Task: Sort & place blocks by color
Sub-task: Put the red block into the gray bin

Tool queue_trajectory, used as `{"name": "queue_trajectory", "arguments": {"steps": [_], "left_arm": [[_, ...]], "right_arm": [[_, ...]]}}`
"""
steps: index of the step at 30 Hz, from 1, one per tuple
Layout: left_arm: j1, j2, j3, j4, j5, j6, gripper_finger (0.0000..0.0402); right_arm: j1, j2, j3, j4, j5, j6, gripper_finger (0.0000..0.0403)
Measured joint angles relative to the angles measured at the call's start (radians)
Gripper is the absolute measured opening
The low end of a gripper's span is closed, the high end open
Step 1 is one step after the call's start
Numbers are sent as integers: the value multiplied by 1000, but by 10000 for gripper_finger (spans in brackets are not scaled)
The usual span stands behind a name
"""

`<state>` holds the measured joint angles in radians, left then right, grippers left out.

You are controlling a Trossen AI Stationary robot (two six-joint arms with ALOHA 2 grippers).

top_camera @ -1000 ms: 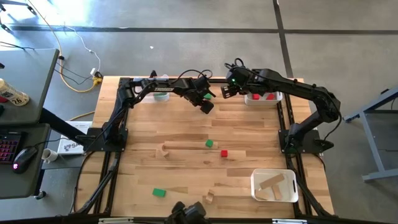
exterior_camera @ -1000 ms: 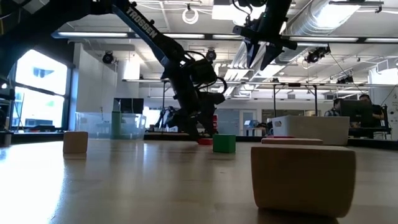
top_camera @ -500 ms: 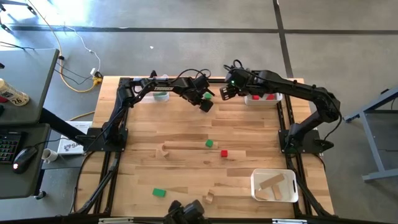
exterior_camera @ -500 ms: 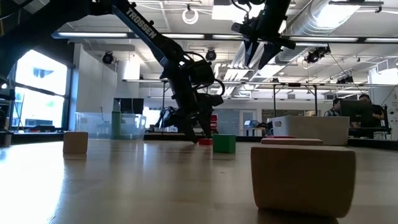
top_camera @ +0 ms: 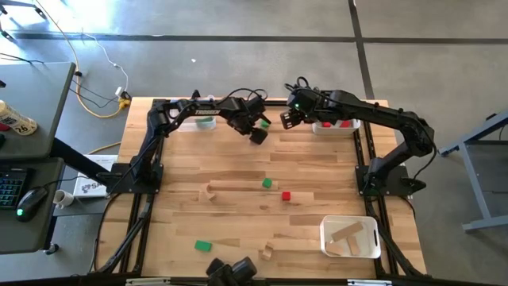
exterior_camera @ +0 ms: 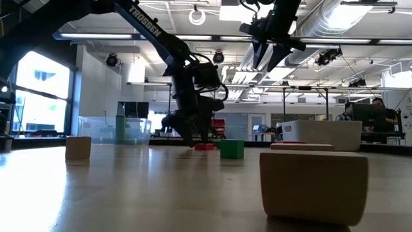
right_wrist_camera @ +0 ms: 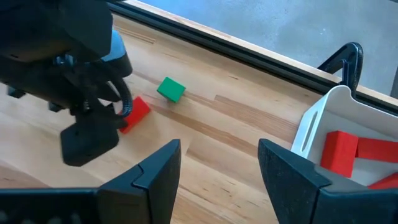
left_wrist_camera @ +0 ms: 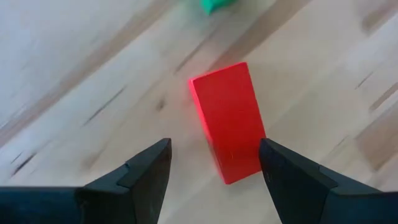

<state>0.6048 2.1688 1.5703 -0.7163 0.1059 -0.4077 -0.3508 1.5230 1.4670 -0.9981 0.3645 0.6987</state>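
Observation:
A red bar-shaped block [left_wrist_camera: 229, 122] lies flat on the wooden table at the far middle. My left gripper [left_wrist_camera: 214, 171] hovers just above it, pointing steeply down and open. Its two fingers stand on either side of the block's nearer end, and I see no touch. In the high view this gripper [top_camera: 258, 136] hides the block. A green block [right_wrist_camera: 171, 89] lies just beyond. My right gripper [top_camera: 287, 117] hangs open and empty, high over the far edge, beside the bin holding red blocks [top_camera: 337, 124]. The right wrist view shows the left gripper [right_wrist_camera: 93, 134] over the red block [right_wrist_camera: 137, 112].
A bin with a green block [top_camera: 205, 122] stands at the far left. A bin with plain wood pieces [top_camera: 350, 237] stands at the near right. Loose blocks lie mid-table: green [top_camera: 267, 183], red [top_camera: 286, 195], wood [top_camera: 210, 191]. Nearer the front are green [top_camera: 203, 246] and wood [top_camera: 267, 251].
My left gripper has tipped to point more steeply down over the red block and stays open. The block has shifted a little to the left.

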Motion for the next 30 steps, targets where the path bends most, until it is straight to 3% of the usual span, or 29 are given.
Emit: {"name": "queue_trajectory", "arguments": {"steps": [23, 30], "left_arm": [[-35, -59, -6, -12, -37, -26, 229], [-47, -39, -6, 12, -102, -28, 229]], "right_arm": [[0, 0, 0, 0, 2, -12, 201], [0, 0, 0, 0, 2, -26, 201]]}}
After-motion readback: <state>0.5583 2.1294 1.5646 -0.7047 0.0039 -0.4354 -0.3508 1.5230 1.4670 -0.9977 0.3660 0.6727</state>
